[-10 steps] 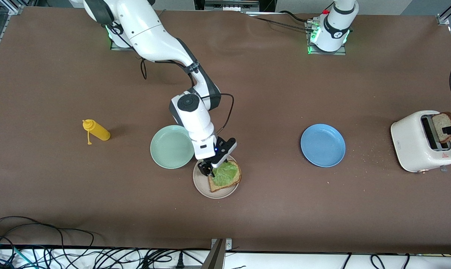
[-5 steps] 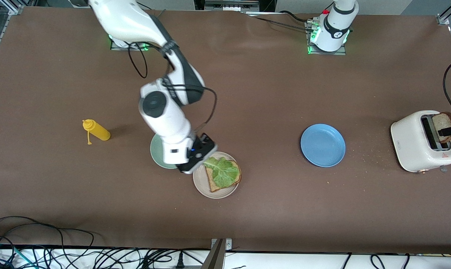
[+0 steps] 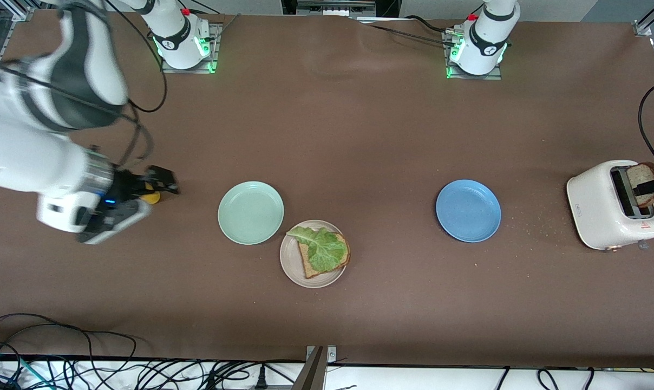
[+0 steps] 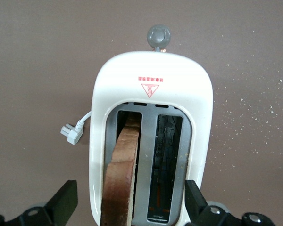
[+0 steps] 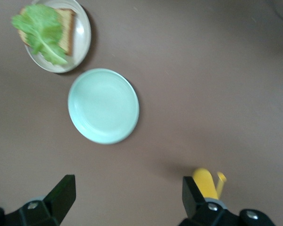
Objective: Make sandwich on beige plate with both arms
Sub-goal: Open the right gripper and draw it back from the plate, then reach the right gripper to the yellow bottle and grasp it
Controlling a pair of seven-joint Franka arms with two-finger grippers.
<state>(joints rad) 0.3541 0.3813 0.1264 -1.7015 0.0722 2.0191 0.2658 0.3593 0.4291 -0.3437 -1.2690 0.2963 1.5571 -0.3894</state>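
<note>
The beige plate (image 3: 292, 268) lies near the middle of the table. On it rests one slice of brown bread (image 3: 342, 259) with a ruffled lettuce leaf (image 3: 321, 246) on top. A second slice (image 3: 642, 176) stands in a slot of the white toaster (image 3: 597, 206) at the left arm's end. My left gripper (image 4: 129, 203) hangs open over the toaster, its fingers (image 4: 62, 203) apart on either side of the toaster body and touching nothing. My right gripper (image 3: 163, 184) is open and empty above the table beside the yellow bottle (image 3: 151, 198). The plate (image 5: 82, 35) also shows in the right wrist view.
A mint-green plate (image 3: 250, 212) lies against the beige plate, toward the right arm's end. A blue plate (image 3: 468, 210) sits between the beige plate and the toaster. Crumbs are scattered near the toaster. Cables run along the table edge nearest the front camera.
My right gripper opened and left the lettuce on the bread. It then swung away toward the right arm's end of the table, to beside the yellow bottle. The left gripper stayed over the toaster.
</note>
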